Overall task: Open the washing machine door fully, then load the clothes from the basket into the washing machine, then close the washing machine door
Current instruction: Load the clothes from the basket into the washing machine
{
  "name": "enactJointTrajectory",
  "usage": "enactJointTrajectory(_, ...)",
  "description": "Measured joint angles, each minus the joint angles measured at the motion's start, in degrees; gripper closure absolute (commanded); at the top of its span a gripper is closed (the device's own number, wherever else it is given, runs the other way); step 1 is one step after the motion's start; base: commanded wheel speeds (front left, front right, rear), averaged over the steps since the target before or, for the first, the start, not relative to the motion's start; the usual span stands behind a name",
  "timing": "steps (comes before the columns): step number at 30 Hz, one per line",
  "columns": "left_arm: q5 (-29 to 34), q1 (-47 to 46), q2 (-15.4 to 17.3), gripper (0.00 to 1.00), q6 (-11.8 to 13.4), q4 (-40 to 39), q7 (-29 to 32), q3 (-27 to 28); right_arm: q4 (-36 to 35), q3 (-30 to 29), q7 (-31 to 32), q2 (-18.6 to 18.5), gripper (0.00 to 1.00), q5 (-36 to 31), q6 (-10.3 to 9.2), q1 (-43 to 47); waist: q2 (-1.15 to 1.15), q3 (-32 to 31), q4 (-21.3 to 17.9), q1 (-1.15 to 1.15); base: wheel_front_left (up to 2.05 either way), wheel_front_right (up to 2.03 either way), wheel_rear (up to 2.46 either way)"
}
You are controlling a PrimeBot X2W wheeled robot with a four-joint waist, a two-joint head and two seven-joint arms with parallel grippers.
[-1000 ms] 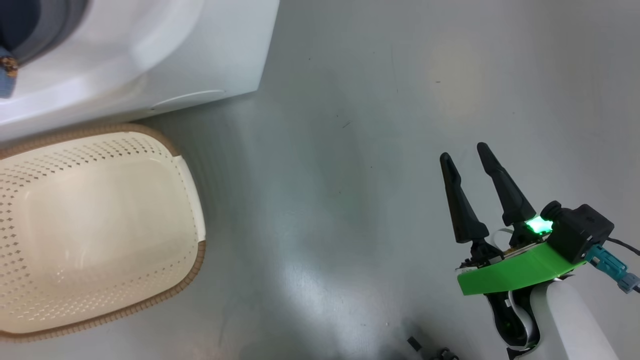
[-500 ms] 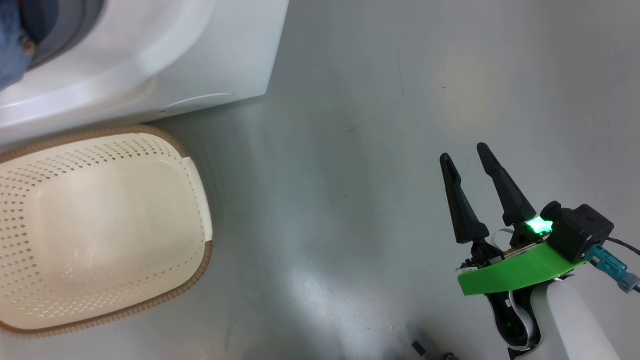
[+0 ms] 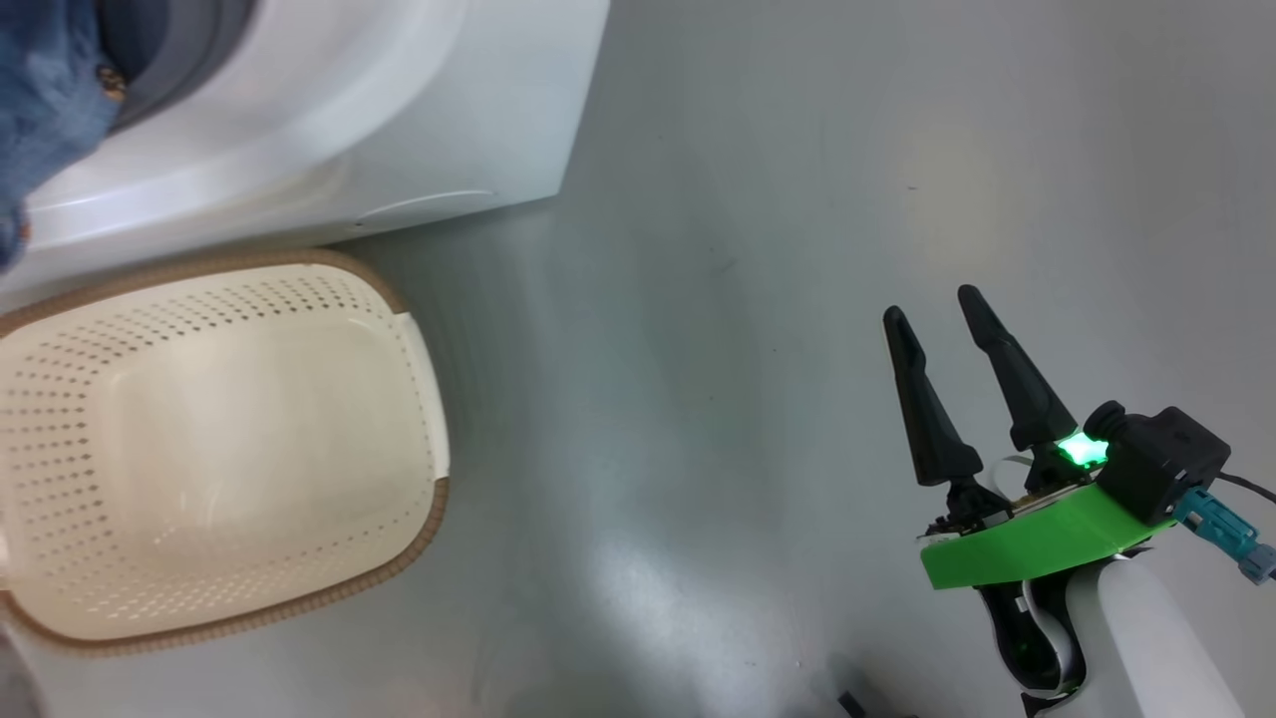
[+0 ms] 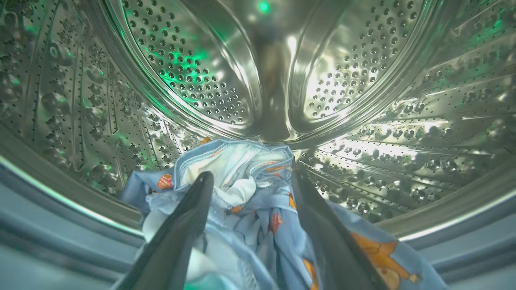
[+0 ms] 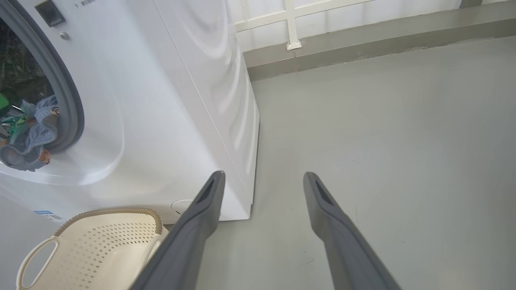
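Inside the steel drum (image 4: 193, 68) of the washing machine (image 3: 399, 110), my left gripper (image 4: 250, 173) is open. The clothes (image 4: 242, 201), light blue with orange figures, lie loose between and beneath its fingers. The right wrist view shows part of the clothes (image 5: 32, 137) draped over the grey gasket (image 5: 68, 92); in the head view they appear as blue cloth (image 3: 40, 100) at the opening. The cream basket (image 3: 199, 319) sits empty on the floor before the machine. My right gripper (image 3: 929, 303) hangs open over bare floor, far right of the basket (image 5: 105, 245). The washing machine door is out of view.
Grey floor (image 3: 748, 199) stretches to the right of the machine. In the right wrist view, a low ledge with a white frame (image 5: 363, 36) runs along the far wall. The round filter cover (image 5: 181, 207) sits at the machine's lower front corner.
The head camera has turned, so machine and basket sit further right in the picture, and more blue cloth shows at the opening. The right gripper has not moved.
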Motion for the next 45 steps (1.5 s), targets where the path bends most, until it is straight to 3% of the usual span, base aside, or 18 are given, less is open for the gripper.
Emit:
enactJointTrajectory(20, 1.63, 26.82, -8.87, 0.0, 0.0, -23.21, 0.0, 3.21, -0.33, -2.23, 0.0, -2.03, 0.0, -0.09, 0.0, 0.64, 0.0, -2.36, 4.8, 0.0, 0.0, 0.0, 0.0)
enactJointTrajectory(27, 1.7, 40.05, -12.87, 0.0, 0.0, -32.85, 0.01, 5.34, -0.4, -2.72, 0.0, -2.87, 0.0, -0.09, 0.0, 0.83, 0.0, -3.5, 5.69, 0.0, 0.0, 0.0, 0.0)
enactJointTrajectory(37, 2.71, 49.6, -14.25, 0.0, -0.01, -41.4, 0.01, 5.33, -0.52, -2.88, 0.0, -3.59, 0.0, -0.09, 0.0, 1.93, 0.0, -4.33, 6.34, 0.0, 0.0, 0.0, 0.0)
enactJointTrajectory(45, 3.05, 50.77, -14.6, 0.0, 0.0, -42.98, 0.01, 5.27, -0.52, -2.7, 0.0, -4.11, 0.0, -0.09, 0.0, 1.95, 0.0, -4.45, 6.4, 0.0, 0.0, 0.0, 0.0)
